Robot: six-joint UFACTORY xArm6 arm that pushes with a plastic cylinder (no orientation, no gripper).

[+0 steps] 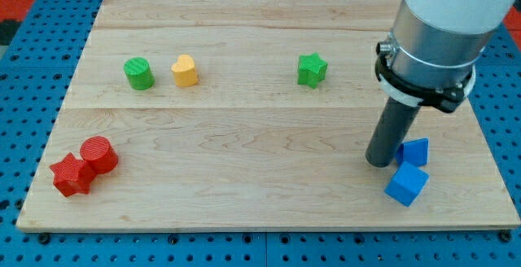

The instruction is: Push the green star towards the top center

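Observation:
The green star lies on the wooden board, right of centre in the upper half. My tip touches down at the view's lower right, well below and to the right of the star. It stands right against the left side of a blue block; a blue cube lies just below and to the right of the tip.
A green cylinder and a yellow heart-shaped block sit at the upper left. A red cylinder and a red star touch at the lower left. The arm's white and grey body overhangs the upper right.

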